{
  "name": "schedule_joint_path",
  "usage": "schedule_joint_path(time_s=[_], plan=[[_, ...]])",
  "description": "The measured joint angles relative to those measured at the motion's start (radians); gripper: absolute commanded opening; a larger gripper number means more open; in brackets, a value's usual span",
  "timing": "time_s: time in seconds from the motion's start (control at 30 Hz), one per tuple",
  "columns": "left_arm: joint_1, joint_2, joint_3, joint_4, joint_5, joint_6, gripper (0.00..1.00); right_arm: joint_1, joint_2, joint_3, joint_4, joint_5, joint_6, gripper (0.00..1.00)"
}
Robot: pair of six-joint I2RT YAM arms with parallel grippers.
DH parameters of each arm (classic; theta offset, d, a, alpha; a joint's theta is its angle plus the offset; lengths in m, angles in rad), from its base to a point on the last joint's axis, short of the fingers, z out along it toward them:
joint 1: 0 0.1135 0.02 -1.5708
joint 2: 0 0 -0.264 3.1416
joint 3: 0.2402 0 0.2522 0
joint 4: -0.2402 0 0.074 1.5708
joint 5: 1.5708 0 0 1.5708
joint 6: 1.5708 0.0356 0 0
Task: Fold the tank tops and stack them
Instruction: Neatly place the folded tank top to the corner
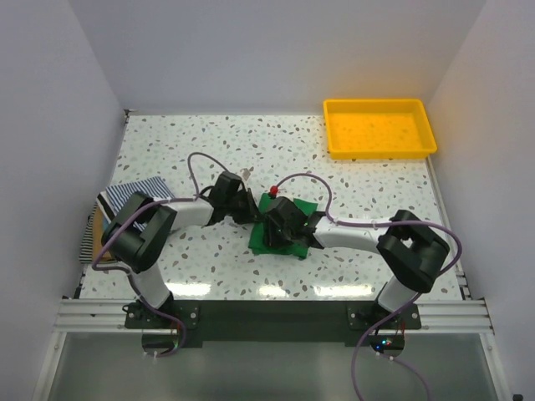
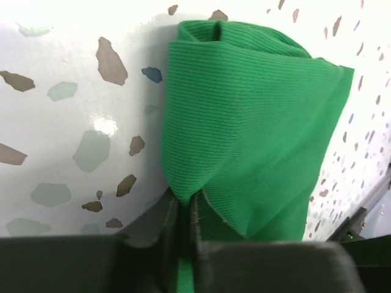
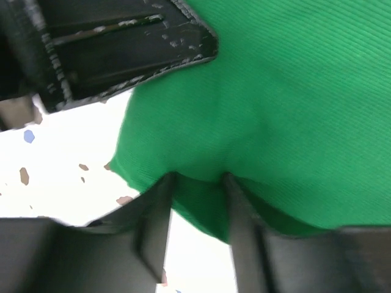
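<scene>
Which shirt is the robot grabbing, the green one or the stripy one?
The plain green top in the middle; the left tool pinches its edge. The striped top lies apart, far off to the left.

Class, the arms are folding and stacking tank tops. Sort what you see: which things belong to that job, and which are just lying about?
Belongs to the job:
green top, pinched by the left gripper
right gripper, at that top's edge
striped top, at the far left

Just lying about:
yellow tray, in the far right corner

Bright overhead light, glary table (image 2: 105,125)
</scene>
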Motion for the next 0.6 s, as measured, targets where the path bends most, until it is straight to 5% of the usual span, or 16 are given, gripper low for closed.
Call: schedule_joint_path(time_s=[0.13,0.6], plan=[[-0.016,0.008,0.079,-0.124,-0.073,0.028,0.00,0.002,-0.011,0.031,-0.042,-0.010,-0.014,0.63],[0.088,0.005,0.344,-0.673,-0.523,0.138,0.00,0.001,-0.137,0.237,-0.240,0.031,-0.136,0.67]])
